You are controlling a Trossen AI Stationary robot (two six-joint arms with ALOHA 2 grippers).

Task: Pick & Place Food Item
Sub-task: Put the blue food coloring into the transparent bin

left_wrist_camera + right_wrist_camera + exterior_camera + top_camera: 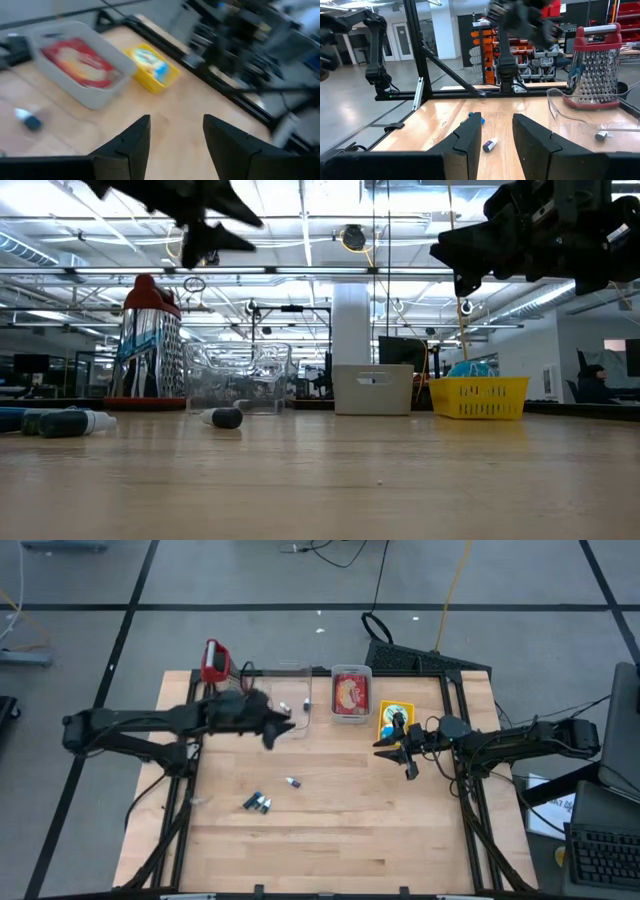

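Overhead, table-level, two wrist views; table (330,810) shared

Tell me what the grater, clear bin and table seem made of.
Grater: shiny perforated metal, by its reflective punched faces, with red trim, likely plastic. Clear bin: transparent plastic or acrylic, since the table shows through its glossy walls. Table: light wood in planks, with visible grain and a smooth finish.

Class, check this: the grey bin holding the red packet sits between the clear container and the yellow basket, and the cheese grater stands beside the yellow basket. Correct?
Not quite. The high view shows the cheese grater beside the clear container, not the yellow basket. The grey bin with its red packet does sit between them.
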